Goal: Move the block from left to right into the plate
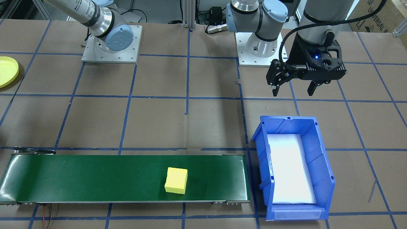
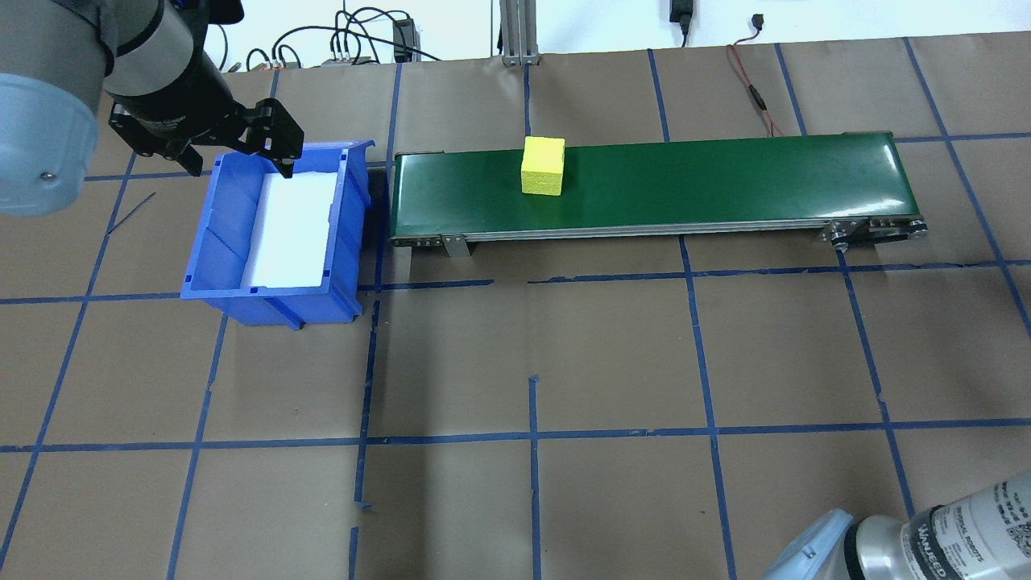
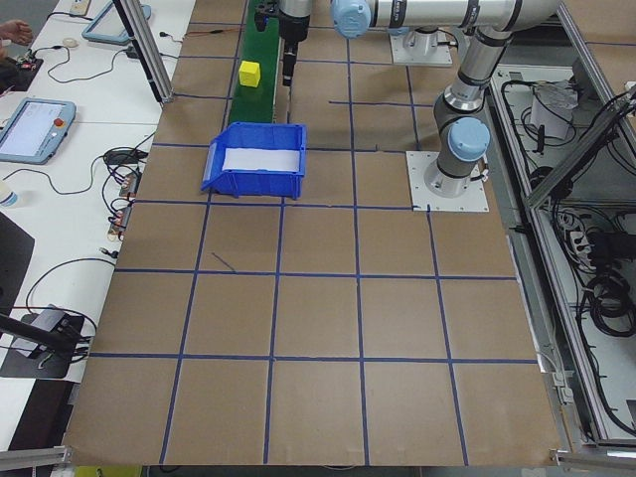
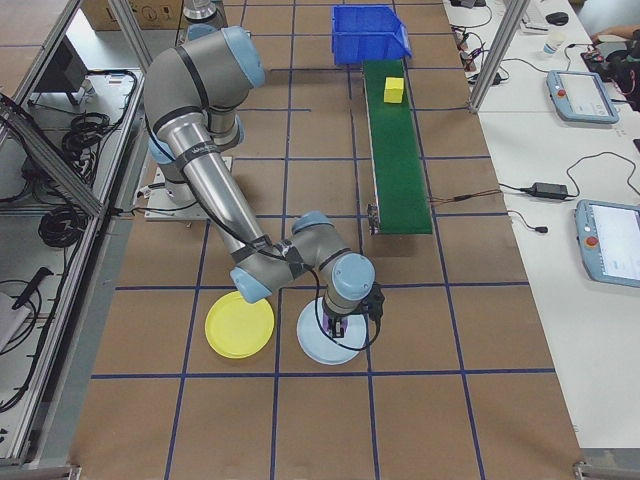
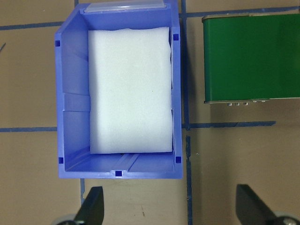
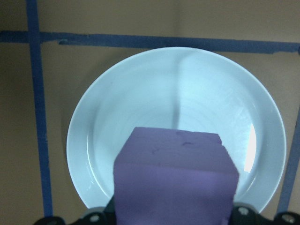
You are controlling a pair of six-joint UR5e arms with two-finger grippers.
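While the yellow block [image 1: 176, 180] sits on the green belt [image 1: 95, 178], nearer the bin [image 2: 229, 225] end, the right fingers [image 6: 243, 212] are clamped on a purple block [image 6: 176, 180], hanging just over a pale blue plate [image 6: 117, 108]. The yellow plate [image 4: 238, 328] lies right beside that one on the table [image 2: 564, 354], with nothing on it. The left fingers [image 1: 275, 90] are spread wide, holding nothing, hovering by the bin's robot-side end.
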